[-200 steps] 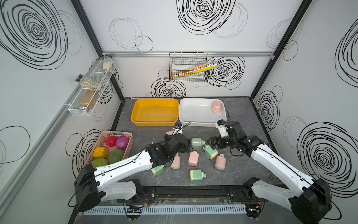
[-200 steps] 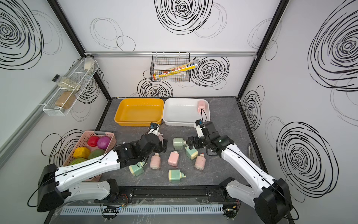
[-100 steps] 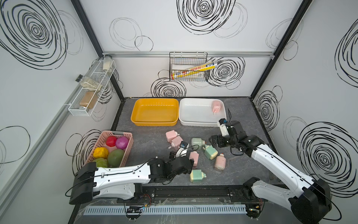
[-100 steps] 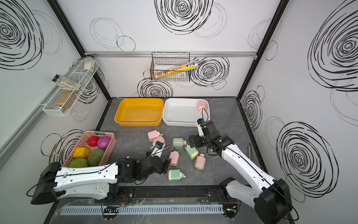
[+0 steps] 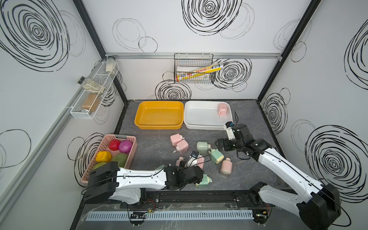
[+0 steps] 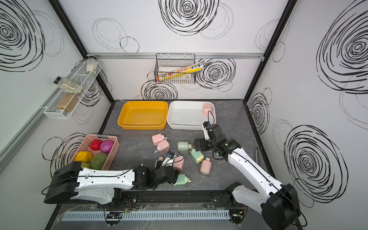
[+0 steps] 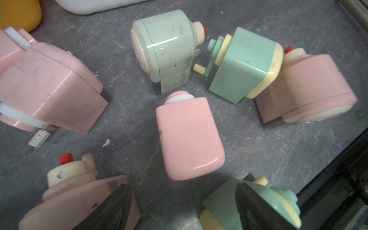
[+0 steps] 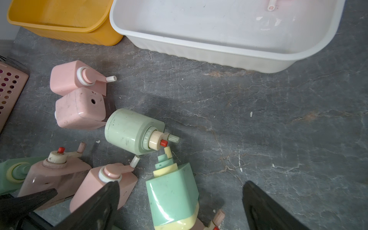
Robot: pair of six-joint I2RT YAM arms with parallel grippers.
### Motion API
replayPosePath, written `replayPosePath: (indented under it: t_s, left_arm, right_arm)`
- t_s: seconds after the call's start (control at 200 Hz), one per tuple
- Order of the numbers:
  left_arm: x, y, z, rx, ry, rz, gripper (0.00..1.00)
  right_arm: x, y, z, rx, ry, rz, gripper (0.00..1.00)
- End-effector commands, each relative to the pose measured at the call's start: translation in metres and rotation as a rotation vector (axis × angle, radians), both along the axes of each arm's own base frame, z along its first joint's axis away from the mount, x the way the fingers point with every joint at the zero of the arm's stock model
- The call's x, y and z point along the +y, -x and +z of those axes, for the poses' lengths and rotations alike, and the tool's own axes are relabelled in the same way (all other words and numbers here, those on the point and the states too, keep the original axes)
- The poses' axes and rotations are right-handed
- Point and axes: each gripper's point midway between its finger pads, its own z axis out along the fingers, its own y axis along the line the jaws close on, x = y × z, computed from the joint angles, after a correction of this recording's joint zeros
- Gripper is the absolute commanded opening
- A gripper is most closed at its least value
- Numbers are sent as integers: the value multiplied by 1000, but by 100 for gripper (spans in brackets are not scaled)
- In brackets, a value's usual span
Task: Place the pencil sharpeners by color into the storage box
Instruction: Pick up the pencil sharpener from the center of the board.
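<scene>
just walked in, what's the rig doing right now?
Two arms are sorting pencil sharpeners by color into tubs. One pink sharpener lies in the white tub; the yellow tub holds nothing. The rest lie scattered on the table. The left gripper is low over the front cluster, jaws apart, with a second pink sharpener just ahead. The right gripper hovers open over a green sharpener. Neither holds anything.
</scene>
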Motion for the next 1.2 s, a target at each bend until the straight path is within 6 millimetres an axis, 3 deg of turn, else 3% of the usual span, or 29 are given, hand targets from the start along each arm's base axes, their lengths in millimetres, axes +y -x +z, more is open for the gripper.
replayPosePath:
  t_s: [0.0,0.295,0.51,0.956,1.196]
  left_arm:
    - [-16,-2,8,1,39,12,85]
    - [-25,-6,-3,13,15,24,82]
    - [-19,-15,-11,27,1,65,77]
    - [-20,-25,-10,8,1,84,72]
    - [-20,-28,-11,4,3,88,63]
  right_arm:
    - [0,-5,10,-34,-17,-17,100]
    - [-1,-4,9,-32,-22,-19,100]
    - [-1,-2,6,-25,-22,-21,100]
    - [-2,-2,4,-24,-25,-27,100]
    - [-2,-2,6,-27,-27,-29,100]
